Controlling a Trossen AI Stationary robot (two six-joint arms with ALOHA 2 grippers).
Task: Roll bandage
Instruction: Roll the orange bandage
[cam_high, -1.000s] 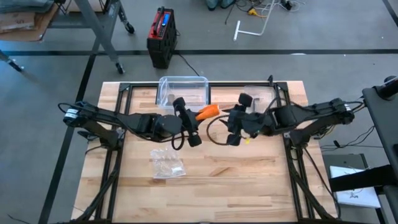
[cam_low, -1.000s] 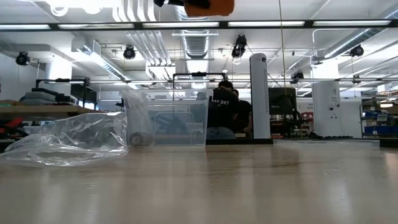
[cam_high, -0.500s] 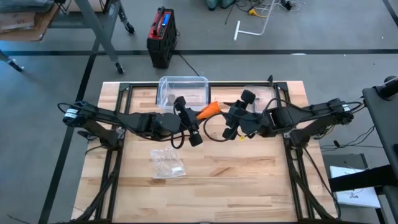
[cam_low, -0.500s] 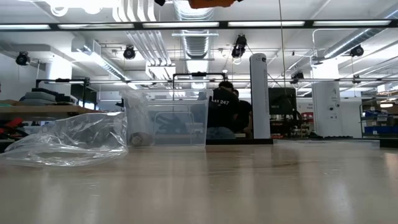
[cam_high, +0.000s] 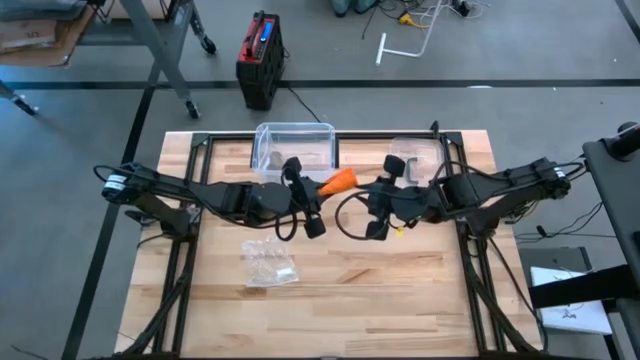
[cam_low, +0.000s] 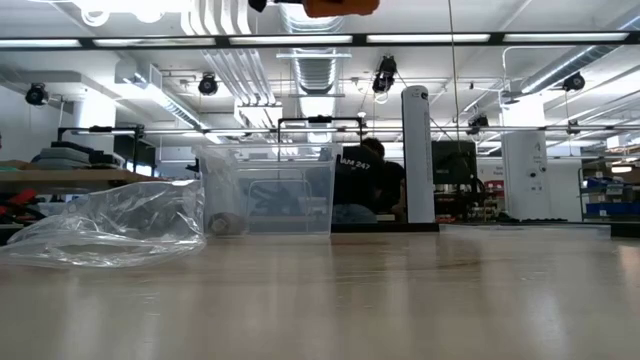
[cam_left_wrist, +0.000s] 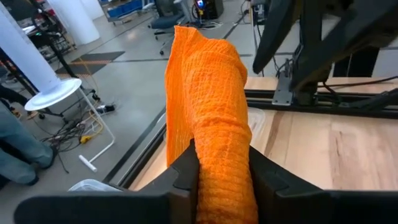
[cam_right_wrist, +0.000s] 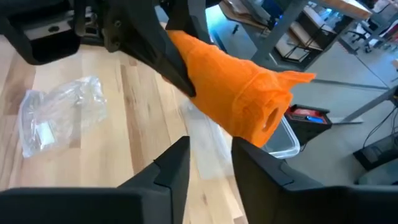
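Count, high view:
- Robot arms: 2, entering from left and right edges.
- Orange bandage roll (cam_high: 338, 180): 1, frame centre.
- Clear plastic bins: 2, upper centre; larger (cam_high: 292, 146), smaller (cam_high: 418, 152).
- Crumpled clear plastic bag (cam_high: 268, 263): 1, below centre-left.
- Red-and-black case (cam_high: 259, 60) on floor: 1, top.
- Wooden table (cam_high: 400, 290): 1.

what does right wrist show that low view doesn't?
Only the right wrist view: the left gripper clamped on the orange bandage, the bandage's rolled tube shape with an open end, the right gripper below it, not touching it, and a red box on the floor.
Only the low view: the room behind the table, with a person in dark clothing beyond the clear bin.
Both: the bandage (low view catches just its bottom edge), the crumpled plastic bag, the wooden table.
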